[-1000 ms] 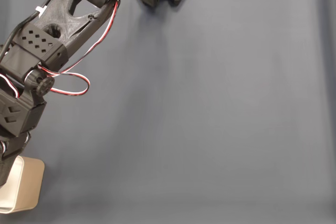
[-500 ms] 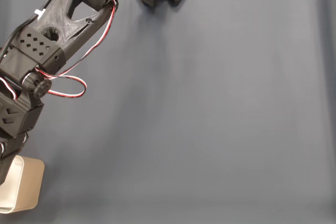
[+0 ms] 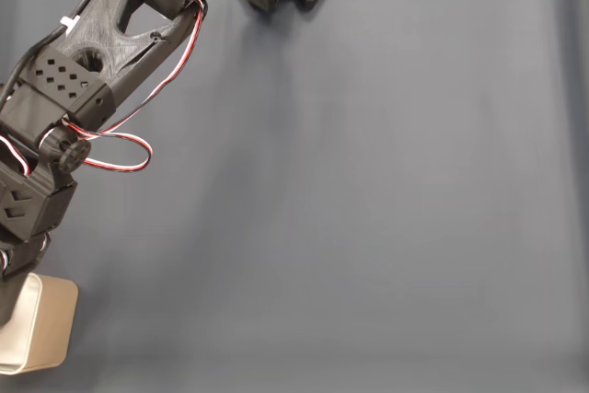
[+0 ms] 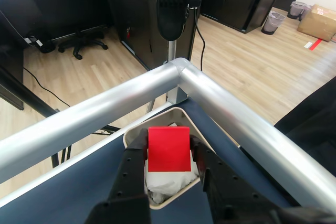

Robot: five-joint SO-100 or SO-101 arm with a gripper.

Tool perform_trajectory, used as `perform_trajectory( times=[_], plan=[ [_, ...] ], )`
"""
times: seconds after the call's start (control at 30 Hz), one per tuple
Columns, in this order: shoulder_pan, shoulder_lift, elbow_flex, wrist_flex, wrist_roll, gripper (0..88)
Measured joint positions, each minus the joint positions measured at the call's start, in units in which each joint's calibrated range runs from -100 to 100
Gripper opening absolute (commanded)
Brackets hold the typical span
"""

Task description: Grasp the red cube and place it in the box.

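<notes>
Here, in the fixed view, the box (image 3: pixel 41 333) is seen at the bottom left corner of the dark mat (image 3: pixel 368 209), partly covered by the gripper end of the black arm (image 3: pixel 87 71), which slants up to the top edge, with red, white and black wires (image 3: pixel 120 149) looped beside it. In the wrist view, the gripper (image 4: pixel 169 153) is closed on the red cube (image 4: pixel 168 149), one black finger (image 4: pixel 137 153) pressed to each side. The cube is held over the box (image 4: pixel 134 135), whose white inside holds crumpled white stuff (image 4: pixel 167 183). Behind the box, a metal rail (image 4: pixel 105 108) forms the table corner, with a black chair (image 4: pixel 68 3) and wooden floor (image 4: pixel 247 56) beyond.
</notes>
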Motion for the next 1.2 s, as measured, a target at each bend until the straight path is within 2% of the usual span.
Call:
perform_trajectory(
  times=[0.3, 0.9, 1.1, 1.2],
  plan=[
    [0.00, 0.00, -1.99, 0.00, 0.39, 44.5],
    [0.00, 0.00, -2.17, -0.48, 0.59, 44.6],
    [0.00, 0.00, -2.17, -0.48, 0.68, 42.2],
    [0.00, 0.00, -2.17, -0.48, 0.68, 35.1]
  ],
)
